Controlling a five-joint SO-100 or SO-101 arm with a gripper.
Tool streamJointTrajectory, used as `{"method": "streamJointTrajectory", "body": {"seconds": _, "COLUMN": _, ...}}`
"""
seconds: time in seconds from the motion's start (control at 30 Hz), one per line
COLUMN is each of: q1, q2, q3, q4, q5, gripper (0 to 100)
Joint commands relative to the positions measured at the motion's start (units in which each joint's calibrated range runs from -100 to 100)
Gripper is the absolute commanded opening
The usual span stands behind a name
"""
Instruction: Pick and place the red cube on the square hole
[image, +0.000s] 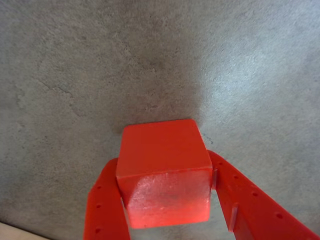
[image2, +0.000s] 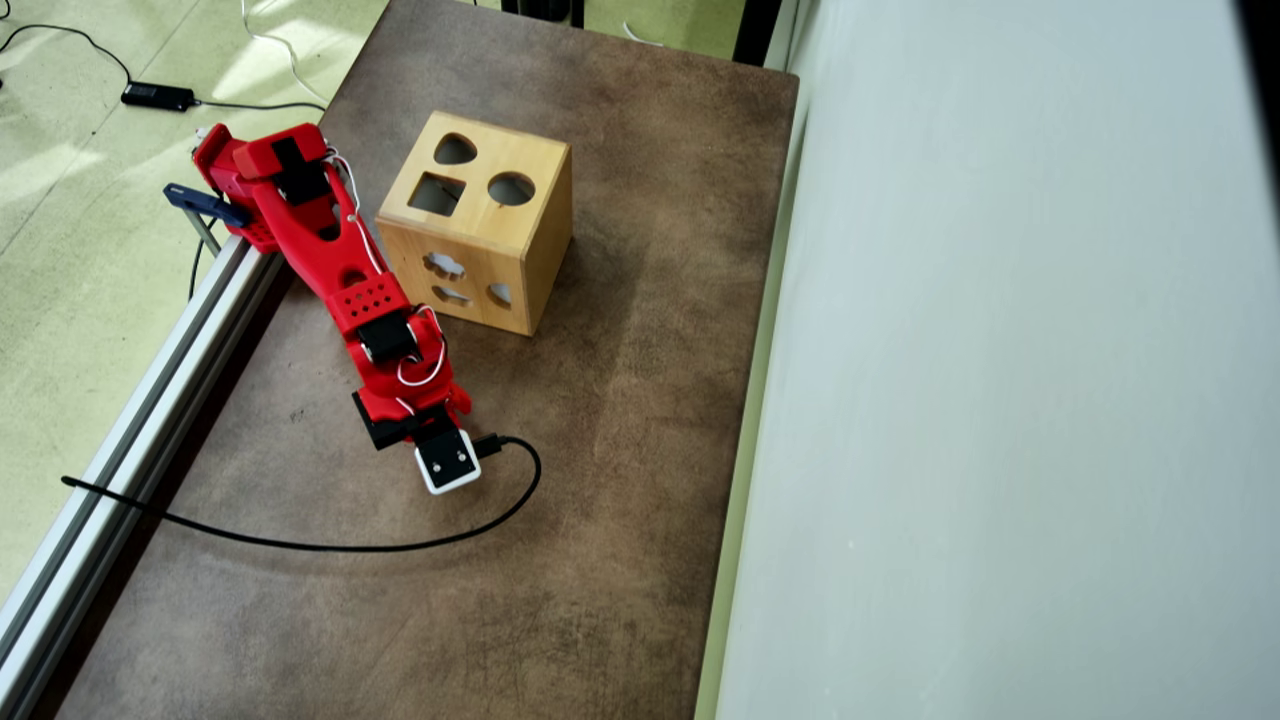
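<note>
Currently your gripper (image: 167, 200) has both red fingers (image: 105, 205) clamped on the red cube (image: 162, 160), seen in the wrist view against grey table surface (image: 75, 75). Overhead, the arm (image2: 340, 270) reaches away from the wooden box (image2: 480, 240), wrist camera (image2: 447, 460) well clear of it. The square hole (image2: 437, 194) sits on the box top beside the round cut-out (image2: 511, 188) and teardrop cut-out (image2: 455, 150). A black cable (image2: 330, 545) curves across the table below the box.
</note>
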Motion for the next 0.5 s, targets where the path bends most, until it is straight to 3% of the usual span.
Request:
{"method": "streamJointTrajectory", "body": {"seconds": 0.0, "q1": 0.04, "q2": -1.99, "q3": -2.07, "q4": 0.29, "q5": -0.24, "gripper": 16}}
{"method": "streamJointTrajectory", "body": {"seconds": 0.47, "q1": 0.26, "q2": -9.12, "q3": -1.62, "q4": 1.09, "q5": -0.34, "gripper": 12}}
